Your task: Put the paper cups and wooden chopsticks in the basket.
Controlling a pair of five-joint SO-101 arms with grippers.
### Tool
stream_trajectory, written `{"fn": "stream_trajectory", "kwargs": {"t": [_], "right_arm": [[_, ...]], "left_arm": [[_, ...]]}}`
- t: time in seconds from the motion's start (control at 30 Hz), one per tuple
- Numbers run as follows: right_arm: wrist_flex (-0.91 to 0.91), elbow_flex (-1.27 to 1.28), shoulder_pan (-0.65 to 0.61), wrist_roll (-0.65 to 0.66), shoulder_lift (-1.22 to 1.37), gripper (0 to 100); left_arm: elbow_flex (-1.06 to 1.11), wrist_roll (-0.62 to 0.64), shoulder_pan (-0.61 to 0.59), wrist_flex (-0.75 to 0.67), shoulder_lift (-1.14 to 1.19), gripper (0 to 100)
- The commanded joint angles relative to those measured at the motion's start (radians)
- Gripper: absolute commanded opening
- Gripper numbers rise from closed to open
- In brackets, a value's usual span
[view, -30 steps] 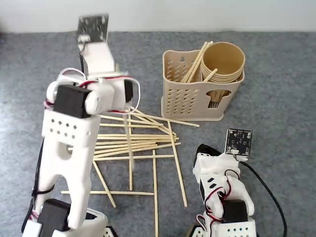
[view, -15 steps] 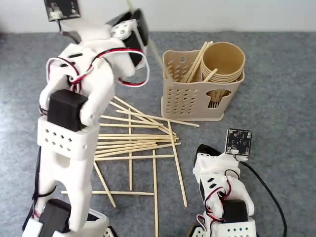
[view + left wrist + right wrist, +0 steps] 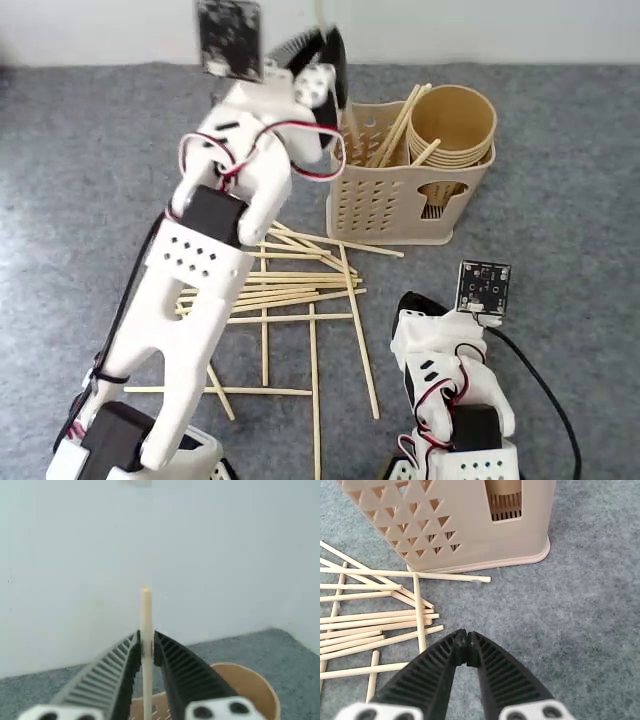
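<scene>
Wooden chopstick (image 3: 146,605) in the left claw (image 3: 146,637).

I'm reading no text here: nothing legible on the basket (image 3: 375,205), the cups (image 3: 452,125), or the board (image 3: 484,287) near the basket.

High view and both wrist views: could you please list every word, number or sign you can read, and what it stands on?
None can be read.
The basket, paper cups and chopsticks show no print.
The circuit board on the left arm and the circuit board on the right arm carry tiny marks, too small to read.
</scene>
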Motion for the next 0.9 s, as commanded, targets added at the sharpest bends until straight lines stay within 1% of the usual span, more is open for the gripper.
{"fn": "stream_trajectory", "kwargs": {"t": [0.0, 0.17, 0.23, 0.33, 0.4, 0.53, 0.63, 0.73, 0.87], "right_arm": [[-0.015, -0.006, 0.002, -0.005, -0.005, 1.0], [-0.015, -0.006, 0.002, -0.005, -0.005, 1.0], [-0.015, -0.006, 0.002, -0.005, -0.005, 1.0], [-0.015, -0.006, 0.002, -0.005, -0.005, 1.0], [-0.015, -0.006, 0.005, -0.005, -0.005, 1.0], [-0.015, -0.006, 0.005, -0.005, -0.005, 1.0], [-0.015, -0.006, 0.004, -0.005, -0.005, 1.2], [-0.015, -0.006, 0.004, -0.005, -0.005, 1.3], [-0.015, -0.006, 0.004, -0.005, -0.005, 1.3]], "left_arm": [[0.008, -0.029, -0.002, -0.028, -0.017, 12], [-0.067, -0.025, -0.014, 0.084, -0.017, 13], [-0.116, 0.018, -0.017, 0.140, -0.017, 14], [-0.217, 0.072, -0.032, 0.270, -0.017, 14], [-0.295, 0.103, -0.049, 0.382, -0.017, 14], [-0.429, 0.120, -0.121, 0.632, -0.017, 14], [-0.483, 0.117, -0.193, 0.778, -0.017, 13], [-0.509, 0.115, -0.249, 0.884, -0.017, 13], [-0.513, 0.115, -0.318, 0.967, -0.017, 13]]}}
